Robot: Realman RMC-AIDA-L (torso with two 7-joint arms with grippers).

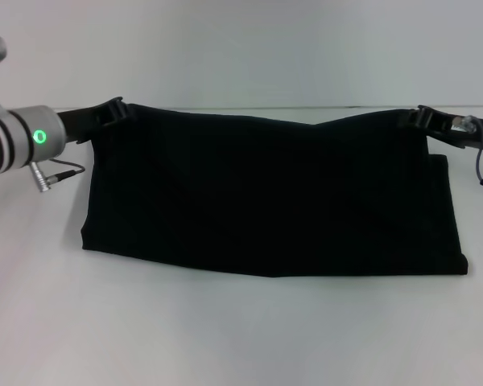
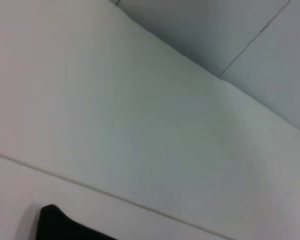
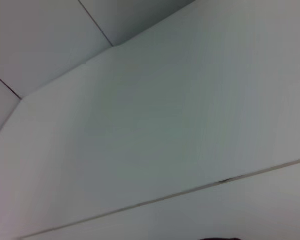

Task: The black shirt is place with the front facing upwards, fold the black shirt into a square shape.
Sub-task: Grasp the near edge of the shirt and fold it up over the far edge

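I have the left gripper (image 1: 113,111) and right gripper (image 1: 423,117) each clenched on the black shirt (image 1: 274,201), mid-fold, squaring left.

1. The black shirt (image 1: 274,201) is soft matt cloth — plain, with no sheen.
2. The worktop (image 1: 225,330) looks smooth, matt white.
3. The left gripper (image 1: 113,112) and right gripper (image 1: 425,118) look like matt black plastic.
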